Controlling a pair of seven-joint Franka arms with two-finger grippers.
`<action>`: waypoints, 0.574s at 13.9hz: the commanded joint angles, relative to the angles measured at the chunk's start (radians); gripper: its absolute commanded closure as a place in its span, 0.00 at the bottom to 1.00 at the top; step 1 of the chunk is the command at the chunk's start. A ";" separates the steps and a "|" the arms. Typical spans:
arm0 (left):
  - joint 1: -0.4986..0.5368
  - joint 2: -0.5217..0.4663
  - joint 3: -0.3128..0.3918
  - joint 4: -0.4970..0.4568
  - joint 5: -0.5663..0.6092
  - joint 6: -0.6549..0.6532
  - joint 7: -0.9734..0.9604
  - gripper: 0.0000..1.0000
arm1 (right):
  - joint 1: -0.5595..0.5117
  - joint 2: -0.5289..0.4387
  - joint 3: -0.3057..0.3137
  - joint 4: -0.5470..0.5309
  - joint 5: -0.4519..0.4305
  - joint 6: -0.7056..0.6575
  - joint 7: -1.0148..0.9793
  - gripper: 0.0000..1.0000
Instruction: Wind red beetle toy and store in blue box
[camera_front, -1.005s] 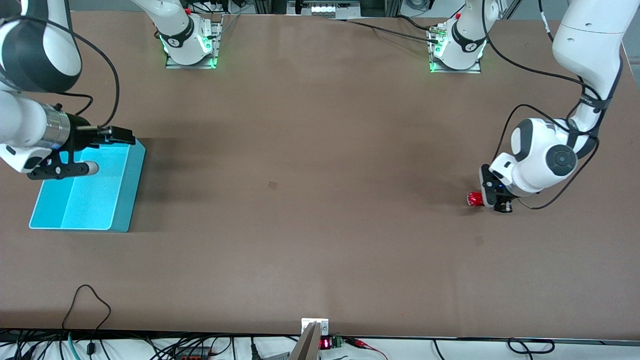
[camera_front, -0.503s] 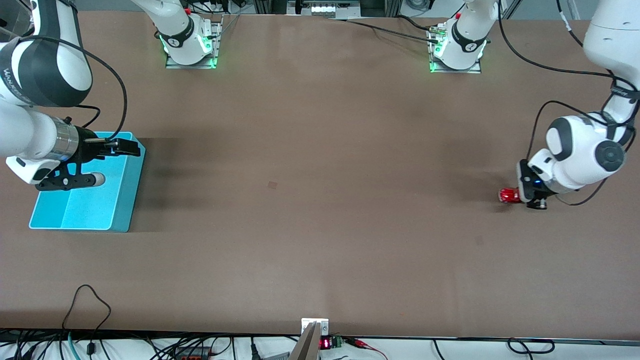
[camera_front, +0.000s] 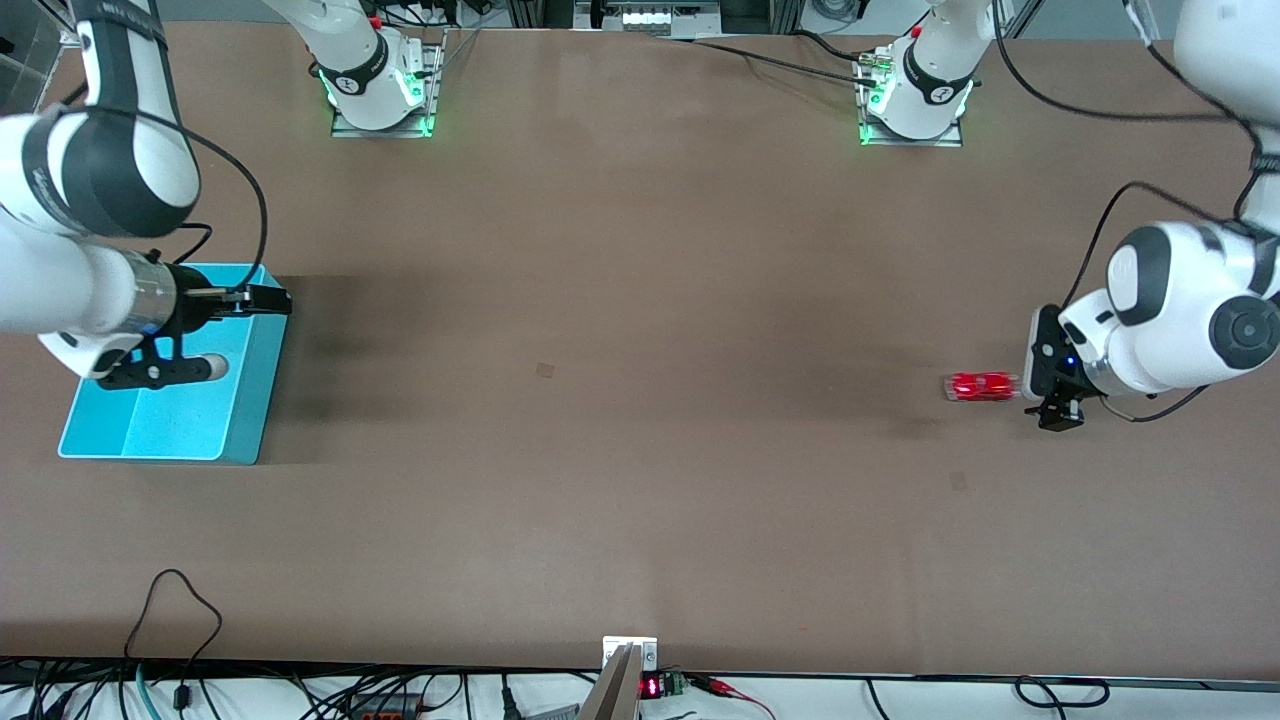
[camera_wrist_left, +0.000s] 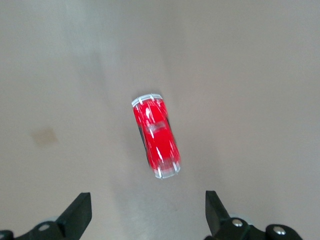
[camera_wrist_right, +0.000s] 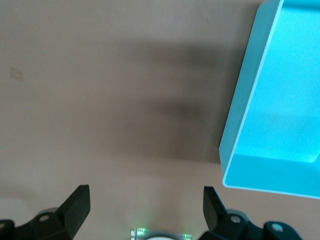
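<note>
The red beetle toy (camera_front: 980, 386) stands free on the brown table near the left arm's end, streaked with motion. It also shows in the left wrist view (camera_wrist_left: 156, 136), clear of the fingers. My left gripper (camera_front: 1050, 386) is open and empty, well above the table just beside the toy, toward the left arm's end; in its own view (camera_wrist_left: 147, 215) the jaws stand wide apart. The blue box (camera_front: 160, 415) sits at the right arm's end and shows in the right wrist view (camera_wrist_right: 280, 100). My right gripper (camera_front: 268, 298) (camera_wrist_right: 145, 210) is open and empty, over the box's rim.
The two arm bases (camera_front: 378, 95) (camera_front: 912, 100) with green lights stand at the table's edge farthest from the front camera. Cables trail from the left arm (camera_front: 1090, 260). A small device (camera_front: 630, 665) sits at the front edge.
The left gripper drew the toy back toward the left arm's end, then let it go. The toy has rolled away from the gripper toward the table's middle. The right gripper shifted slightly over the box.
</note>
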 joint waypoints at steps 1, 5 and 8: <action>-0.025 -0.071 -0.044 -0.006 -0.048 -0.057 0.017 0.00 | -0.008 -0.006 -0.003 0.004 0.017 -0.045 0.004 0.00; -0.105 -0.064 -0.047 -0.014 -0.135 -0.028 -0.105 0.00 | 0.001 0.001 -0.005 0.003 0.017 -0.028 0.002 0.00; -0.149 -0.064 -0.047 -0.014 -0.137 0.000 -0.319 0.00 | 0.003 0.017 -0.002 0.004 0.012 -0.006 -0.002 0.00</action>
